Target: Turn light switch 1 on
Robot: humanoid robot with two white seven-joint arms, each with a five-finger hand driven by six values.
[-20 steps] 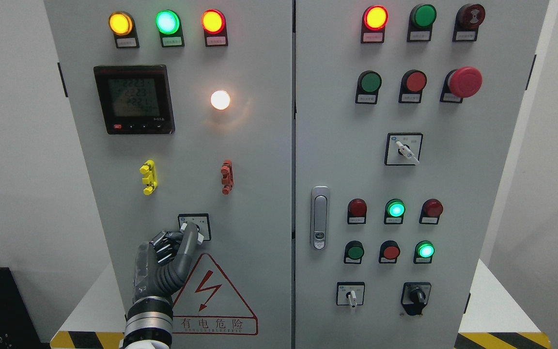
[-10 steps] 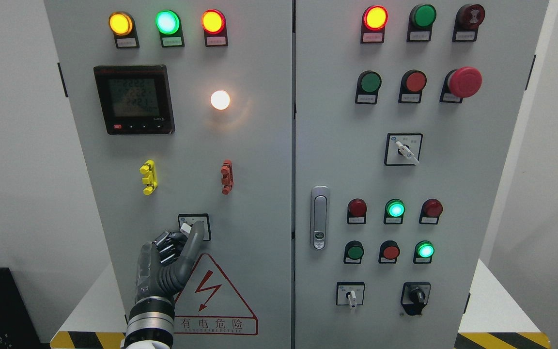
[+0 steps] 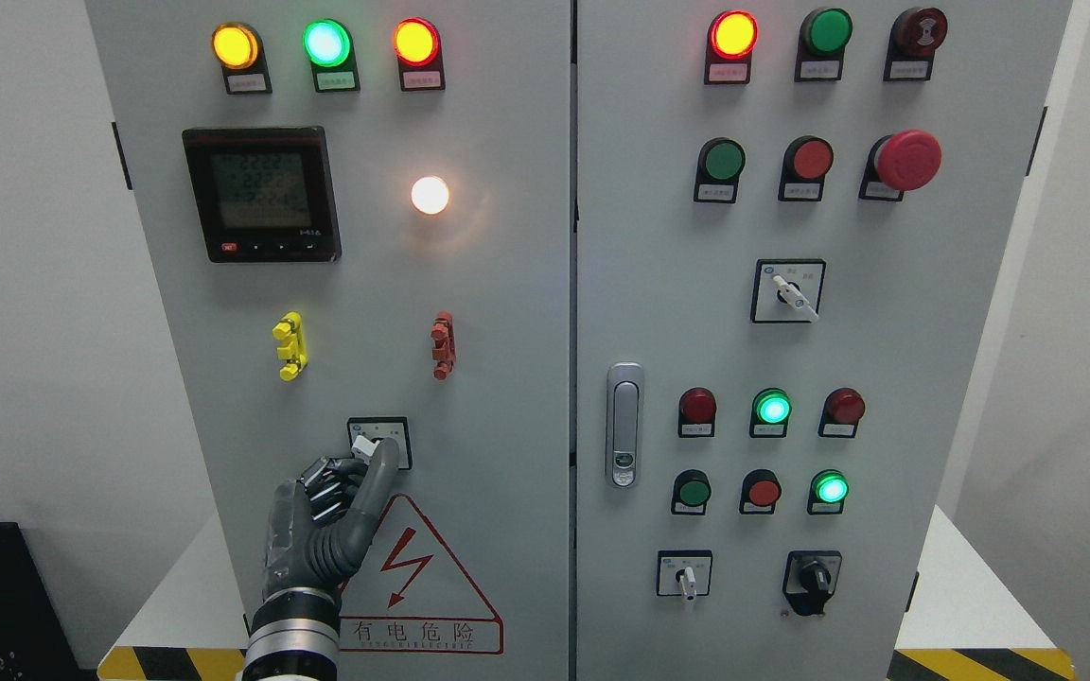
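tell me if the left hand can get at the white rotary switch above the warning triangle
Probably yes: the left hand is already at the rotary switch, one of its fingers on the white knob, with nothing between them.

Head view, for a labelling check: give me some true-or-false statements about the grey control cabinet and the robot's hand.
1. The left hand touches the small square rotary switch above the red warning triangle. True.
2. The round white lamp is dark. False: it glows.
3. The red mushroom button sits on the left door. False: it is on the right door.
4. The yellow clip lies left of the red clip. True.
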